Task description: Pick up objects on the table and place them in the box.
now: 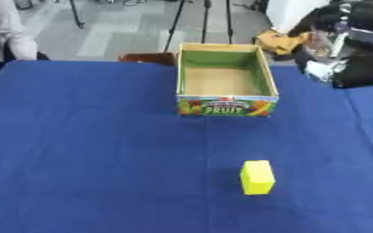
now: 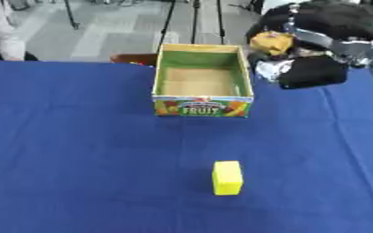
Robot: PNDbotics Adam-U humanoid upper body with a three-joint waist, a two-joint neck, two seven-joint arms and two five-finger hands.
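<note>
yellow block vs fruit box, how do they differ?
The yellow block is small, solid and plain; the fruit box is much larger, open-topped and empty, with a printed front and green inner walls. The block sits nearer the camera, the box farther back. Both rest on the blue table, apart.

**Colours on the table**

Table cloth [image 1: 94, 150]: deep blue, plain. Box [image 1: 226, 79]: green inner walls, tan floor, pale yellow rim; front panel printed with mixed fruit in red, orange and green, white "FRUIT" lettering. Block [image 1: 257, 177], nearer than the box: bright yellow, unpatterned. Right hand [image 2: 301, 68], right of the box: black with silver parts.
</note>
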